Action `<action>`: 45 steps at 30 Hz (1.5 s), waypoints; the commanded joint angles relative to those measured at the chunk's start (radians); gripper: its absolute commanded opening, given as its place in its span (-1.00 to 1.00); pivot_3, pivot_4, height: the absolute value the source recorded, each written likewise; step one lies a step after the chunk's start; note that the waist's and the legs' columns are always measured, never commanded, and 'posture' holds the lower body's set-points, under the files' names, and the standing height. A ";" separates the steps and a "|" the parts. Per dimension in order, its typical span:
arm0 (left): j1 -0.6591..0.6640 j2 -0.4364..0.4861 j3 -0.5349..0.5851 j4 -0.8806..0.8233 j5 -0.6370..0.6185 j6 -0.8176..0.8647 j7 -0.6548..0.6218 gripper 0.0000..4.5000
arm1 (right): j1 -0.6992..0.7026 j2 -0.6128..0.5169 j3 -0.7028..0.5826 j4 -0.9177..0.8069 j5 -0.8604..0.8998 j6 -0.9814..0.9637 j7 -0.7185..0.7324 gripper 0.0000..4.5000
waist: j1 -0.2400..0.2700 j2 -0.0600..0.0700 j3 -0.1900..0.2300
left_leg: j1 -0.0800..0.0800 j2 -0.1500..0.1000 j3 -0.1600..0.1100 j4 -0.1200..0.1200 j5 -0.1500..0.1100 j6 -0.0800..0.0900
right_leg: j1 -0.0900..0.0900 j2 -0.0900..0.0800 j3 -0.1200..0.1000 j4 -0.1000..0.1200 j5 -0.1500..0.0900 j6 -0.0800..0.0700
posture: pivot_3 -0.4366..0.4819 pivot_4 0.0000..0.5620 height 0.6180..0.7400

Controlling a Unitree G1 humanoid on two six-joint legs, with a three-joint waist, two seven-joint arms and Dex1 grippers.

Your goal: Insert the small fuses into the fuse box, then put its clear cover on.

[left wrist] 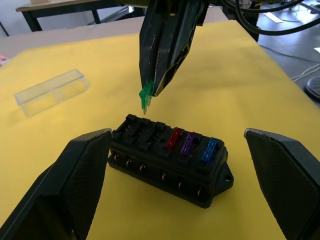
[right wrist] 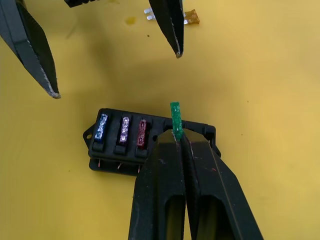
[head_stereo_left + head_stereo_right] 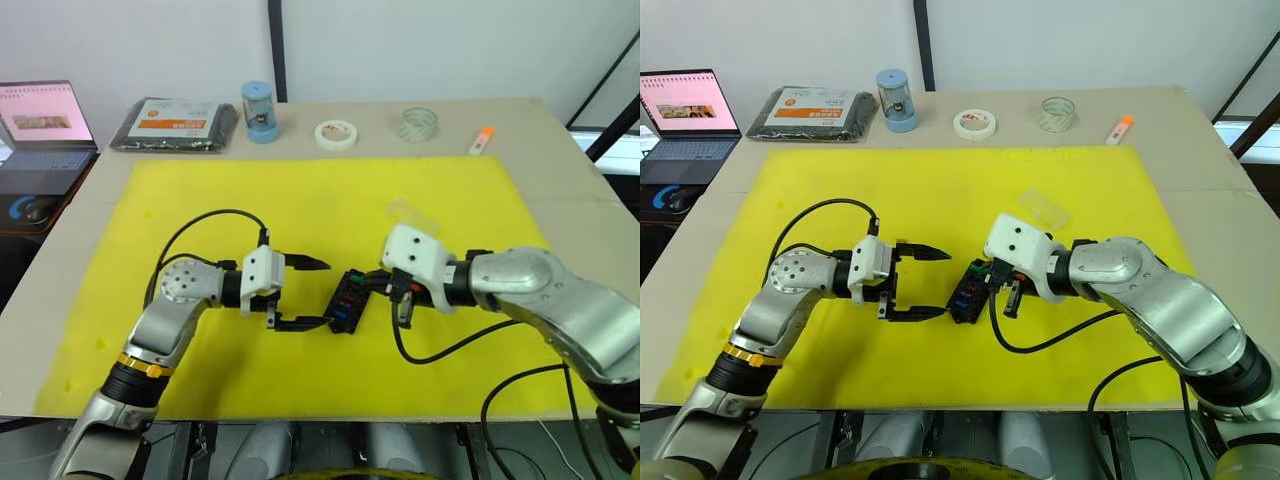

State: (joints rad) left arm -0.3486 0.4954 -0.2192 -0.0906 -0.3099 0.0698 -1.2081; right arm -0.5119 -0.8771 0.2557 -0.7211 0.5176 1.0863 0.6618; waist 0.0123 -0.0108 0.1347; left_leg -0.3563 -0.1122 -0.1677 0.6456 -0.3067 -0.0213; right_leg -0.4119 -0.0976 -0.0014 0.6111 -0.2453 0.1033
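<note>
The black fuse box (image 3: pixel 348 300) lies on the yellow mat (image 3: pixel 200 200) between the two arms. Red (image 1: pixel 175 138), purple (image 1: pixel 187 143) and blue (image 1: pixel 210 149) fuses sit in one row of its slots. My right gripper (image 2: pixel 177 136) is shut on a green fuse (image 2: pixel 175 119), blades down, just above the box's empty end. Open beside the box, my left gripper (image 3: pixel 322 293) has both fingers to its left, not touching it. The clear cover (image 3: pixel 412 213) lies on the mat behind the right gripper. A brown fuse (image 2: pixel 190 16) lies loose on the mat beyond the box.
Along the table's back edge stand a black packet with an orange label (image 3: pixel 175 125), a blue cylinder (image 3: pixel 258 111), a white tape roll (image 3: pixel 336 133), a clear tape roll (image 3: pixel 418 124) and an orange marker (image 3: pixel 482 140). A laptop (image 3: pixel 40 130) sits at the far left.
</note>
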 commanded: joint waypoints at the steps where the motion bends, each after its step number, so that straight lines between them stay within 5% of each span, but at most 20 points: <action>1: -0.001 -0.007 -0.004 -0.007 0.016 -0.026 0.020 0.98 | -0.005 0.021 0.008 -0.018 -0.021 0.003 -0.023 -1.00 | 0.000 0.000 0.000 | 0.000 0.000 0.000 0.000 0.000 0.000 | 0.000 0.000 0.000 0.000 0.000 0.000 | -0.05 -0.47 1.00; 45: -0.006 -0.002 -0.007 -0.014 0.042 -0.019 0.043 0.98 | 0.070 0.105 0.038 0.034 -0.089 0.040 -0.077 -1.00 | 0.000 0.000 0.000 | 0.000 0.000 0.000 0.000 0.000 0.000 | 0.000 0.000 -0.001 0.000 0.000 0.000 | -0.05 -0.47 1.00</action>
State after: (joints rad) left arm -0.3473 0.4906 -0.2228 -0.0814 -0.2689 0.0587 -1.1713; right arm -0.4398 -0.7762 0.3000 -0.6834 0.4335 1.1183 0.5911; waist 0.0125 -0.0109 0.1346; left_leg -0.3559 -0.1123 -0.1678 0.6456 -0.3067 -0.0213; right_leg -0.4115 -0.0975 -0.0020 0.6112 -0.2453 0.1033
